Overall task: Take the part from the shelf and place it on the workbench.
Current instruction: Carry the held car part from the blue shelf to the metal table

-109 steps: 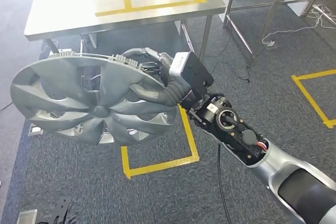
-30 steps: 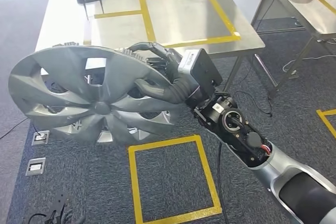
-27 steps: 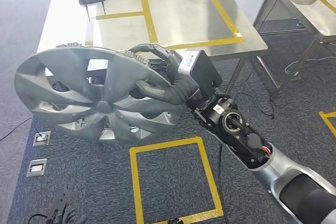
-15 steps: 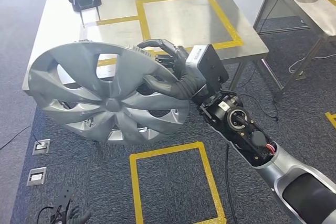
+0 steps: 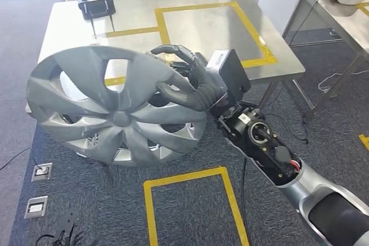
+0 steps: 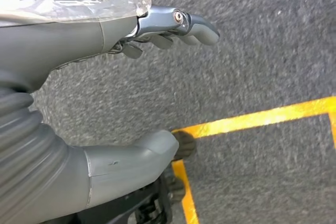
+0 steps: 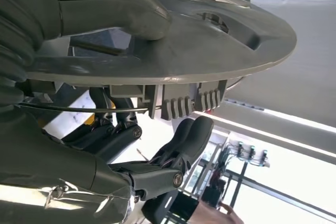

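1. Hanging low beside the body, the left hand [image 6: 118,103] holds nothing — its fingers [image 6: 190,27] and thumb stand apart over grey carpet [image 5: 87,200] and yellow floor tape [image 6: 257,119].
2. The part, a silver wheel cover [image 5: 113,105], is carried in the air, tilted, its broad face lying leftward from the right hand [image 5: 187,82], its far edge overlapping the near edge of the workbench [image 5: 70,21].
3. The right hand grips the cover's rim — thumb across the face, fingers [image 7: 186,140] under the clips.
4. On the workbench, a yellow taped square [image 5: 204,24] lies ahead; a black stand [image 5: 96,5] at the far left could obstruct the placement.
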{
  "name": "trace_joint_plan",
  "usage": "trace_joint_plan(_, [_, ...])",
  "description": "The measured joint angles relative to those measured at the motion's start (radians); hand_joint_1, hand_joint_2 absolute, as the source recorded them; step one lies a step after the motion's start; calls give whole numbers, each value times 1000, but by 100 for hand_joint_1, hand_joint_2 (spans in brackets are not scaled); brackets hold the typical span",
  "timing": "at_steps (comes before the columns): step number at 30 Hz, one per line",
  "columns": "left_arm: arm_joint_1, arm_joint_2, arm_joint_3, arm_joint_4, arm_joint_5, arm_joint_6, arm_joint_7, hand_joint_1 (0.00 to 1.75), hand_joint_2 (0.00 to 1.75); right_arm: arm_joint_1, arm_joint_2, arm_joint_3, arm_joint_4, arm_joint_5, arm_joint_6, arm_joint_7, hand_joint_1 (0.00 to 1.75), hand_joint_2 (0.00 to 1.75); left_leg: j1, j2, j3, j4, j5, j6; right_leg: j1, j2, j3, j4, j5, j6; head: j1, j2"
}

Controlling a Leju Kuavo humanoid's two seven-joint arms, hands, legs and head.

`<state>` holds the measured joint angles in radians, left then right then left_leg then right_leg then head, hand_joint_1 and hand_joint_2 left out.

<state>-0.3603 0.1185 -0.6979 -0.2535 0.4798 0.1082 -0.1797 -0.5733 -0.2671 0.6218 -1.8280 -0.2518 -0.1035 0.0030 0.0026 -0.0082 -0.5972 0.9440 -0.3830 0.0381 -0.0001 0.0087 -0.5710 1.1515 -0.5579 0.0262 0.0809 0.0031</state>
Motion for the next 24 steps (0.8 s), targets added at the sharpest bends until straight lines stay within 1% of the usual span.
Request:
trace_joint_plan(1, [0,0,0,0,-1,0,0,0,175,2,0,-1,0,-1,-1,-1,175,175,0,0,7,0,-8,1,-1,0,-43,61,-26,3,2,0])
trace_joint_plan(2, [1,0,0,0,-1,0,0,0,175,4,0,-1,0,-1,-2,-1,175,175,0,0,17,0,-17,1,-2,0,-75,96,-43,6,3,0])
trace_joint_plan(3, [2,0,0,0,-1,-1,0,0,175,6,-1,-1,0,-1,-2,-1,175,175,0,-1,30,0,-27,0,-4,0,-90,93,-41,7,4,0])
trace_joint_plan(4, [3,-1,0,0,-1,-1,0,0,175,7,-1,-1,0,-1,-3,-1,175,175,0,-3,45,1,-38,-1,-5,0,-89,56,-15,6,6,0])
trace_joint_plan(5, [4,-2,0,0,-1,-1,0,0,175,7,-1,-1,0,-2,-4,-1,175,175,0,-4,62,0,-49,-3,-6,0,-77,-8,33,4,8,0])
trace_joint_plan(6, [4,-3,0,0,-1,-1,0,0,175,7,-2,-1,0,-3,-6,0,175,175,-1,-5,75,0,-60,-6,-6,0,-62,-77,95,1,11,0])
trace_joint_plan(7, [4,-3,0,0,-1,-1,0,0,175,7,-3,-2,1,-4,-7,0,175,175,-1,-6,86,1,-69,-9,-6,0,-54,-135,146,-3,12,0])
trace_joint_plan(8, [3,-4,0,0,-1,-1,0,0,175,6,-3,-2,2,-5,-10,0,175,175,-2,-7,92,1,-77,-13,-4,-1,-48,-174,173,-7,12,0])
trace_joint_plan(9, [1,-4,0,1,-1,0,1,0,175,5,-4,-2,2,-6,-11,1,175,175,-3,-8,94,2,-83,-18,-1,-1,-43,-193,184,-13,10,0])
trace_joint_plan(11, [-3,-4,0,1,-1,0,3,0,175,2,-4,-2,1,-9,-14,1,175,175,-3,-8,98,4,-91,-29,2,1,-31,-204,171,-27,6,0])
trace_joint_plan(12, [-4,-4,0,1,-1,1,4,0,175,1,-4,-2,1,-9,-15,1,175,175,-3,-7,99,10,-94,-33,1,2,-20,-208,173,-32,5,0])
trace_joint_plan(13, [-6,-5,0,1,-1,1,4,0,175,-3,-4,-3,1,-9,-15,1,175,175,-2,-5,93,30,-95,-37,0,3,-11,-212,170,-38,4,0])
trace_joint_plan(14, [-8,-6,0,1,-1,1,4,0,175,-8,-4,-3,1,-9,-15,2,175,175,-2,-3,71,70,-101,-41,-1,3,0,-215,167,-44,3,0])
trace_joint_plan(15, [-11,-7,0,1,-1,1,4,0,175,-13,-4,-3,1,-9,-15,2,175,175,0,-1,32,132,-113,-45,-3,2,9,-217,162,-48,1,0])
trace_joint_plan(17, [-12,-8,0,1,-1,1,4,0,175,-19,-4,-2,1,-10,-15,1,175,175,0,0,-70,271,-156,-52,-2,2,23,-218,146,-53,-2,0])
trace_joint_plan(18, [-11,-8,0,1,-1,2,4,0,175,-20,-4,-2,1,-10,-16,1,175,175,1,0,-110,311,-175,-53,-2,3,33,-218,137,-53,-2,0])
trace_joint_plan(19, [-10,-7,0,1,-1,2,4,0,175,-20,-4,-2,1,-10,-16,1,175,175,1,0,-136,318,-179,-53,-1,3,45,-218,126,-53,-2,0])
trace_joint_plan(20, [-10,-7,0,1,-1,2,4,0,175,-20,-4,-2,2,-10,-16,1,175,175,0,0,-143,289,-161,-50,-1,3,60,-218,114,-53,-2,0])
trace_joint_plan(21, [-10,-6,0,1,-1,2,4,0,175,-20,-4,-2,2,-10,-17,1,175,175,-1,0,-133,227,-117,-46,-1,3,76,-219,102,-51,-2,0])
trace_joint_plan(22, [-10,-5,0,1,-1,2,4,0,175,-20,-4,-2,2,-10,-17,2,175,175,-3,1,-117,151,-54,-40,0,3,87,-219,89,-49,-3,0])
trace_joint_plan(23, [-10,-3,0,1,-1,2,4,0,175,-20,-4,-1,3,-10,-18,1,175,175,-7,0,-102,79,0,-33,1,5,99,-218,76,-46,-5,0])
trace_joint_plan(24, [-9,-1,0,1,-1,2,4,0,175,-20,-4,-1,4,-11,-18,1,175,175,-11,-1,-89,28,40,-28,3,6,108,-219,63,-42,-6,0])
